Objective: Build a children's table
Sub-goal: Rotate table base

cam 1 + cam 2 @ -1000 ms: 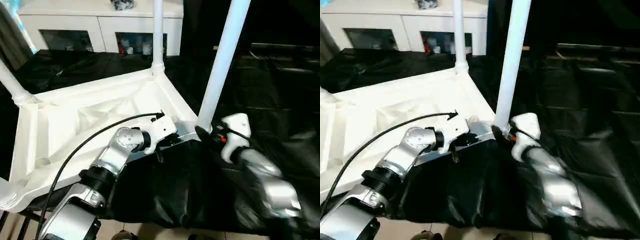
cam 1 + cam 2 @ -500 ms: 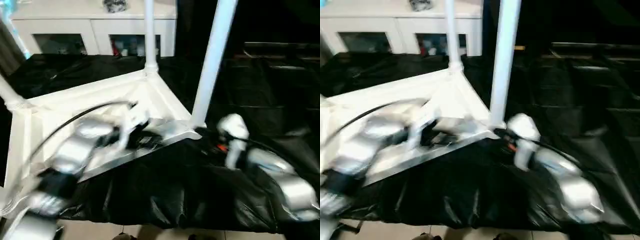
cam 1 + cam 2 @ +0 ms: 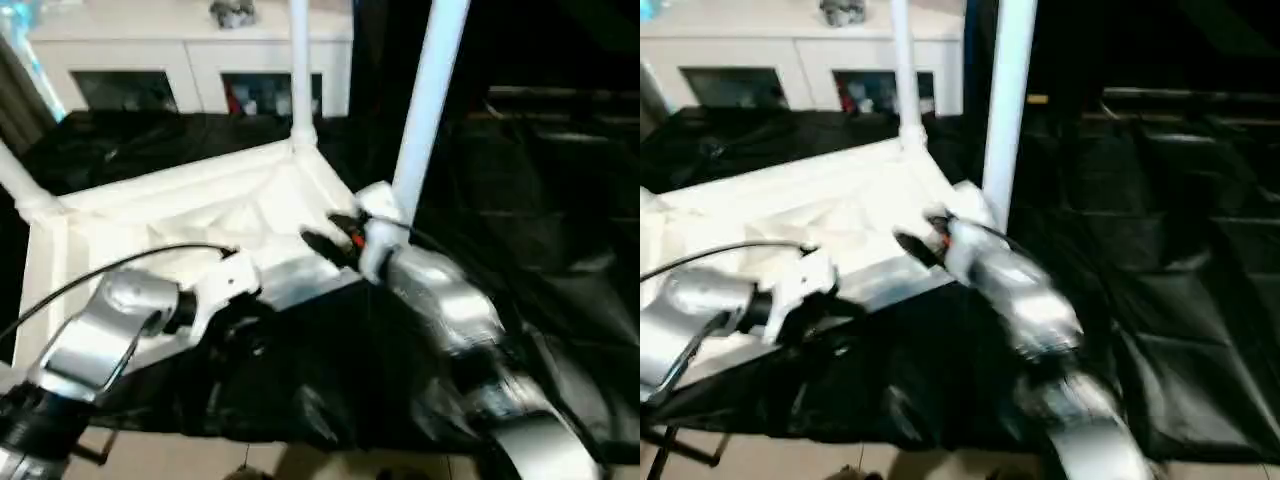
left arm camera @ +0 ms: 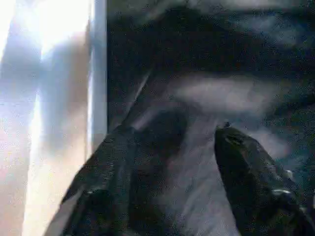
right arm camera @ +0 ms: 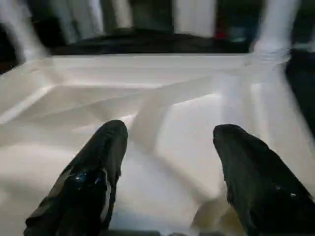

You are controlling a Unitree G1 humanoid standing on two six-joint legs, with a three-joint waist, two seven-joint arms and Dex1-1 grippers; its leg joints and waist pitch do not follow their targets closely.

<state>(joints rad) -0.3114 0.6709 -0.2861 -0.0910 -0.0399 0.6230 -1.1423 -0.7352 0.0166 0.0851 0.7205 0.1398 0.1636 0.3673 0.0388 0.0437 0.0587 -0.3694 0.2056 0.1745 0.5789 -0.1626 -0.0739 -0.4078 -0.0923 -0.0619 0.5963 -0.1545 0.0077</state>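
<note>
Nearest: left claw (image 4: 167, 162), fingers (image 4: 251, 177) spread wide with nothing between them, hanging over black sheeting (image 3: 330, 370) draped across the worktop. Pale edge of the tabletop (image 3: 200, 215) just to one side of this claw in its wrist view; in the head views, claw just off the tabletop's near edge, not touching it.

A little farther: right claw (image 5: 167, 147), likewise spread apart and empty, black fingers (image 5: 98, 162) pointing in over the ribbed underside of the tabletop. Ribs and shallow panels straight ahead of this claw; no contact visible. Near-right leg (image 3: 425, 100) standing upright just beside the right wrist (image 3: 375, 225), on its outer side, seated in the corner socket there.

Beyond the right claw: tabletop lying upside down on the black-covered worktop, tilted corner-on to the robot. Far leg (image 3: 300, 70) upright in the far corner socket, straight ahead past the right claw. Left leg (image 3: 20, 180) rising at the corner well off to the left claw's side, leaning out of frame.

Farthest: white cabinet (image 3: 190, 60) with glass doors behind the worktop, a small dark object (image 3: 232, 12) on its top.
</note>
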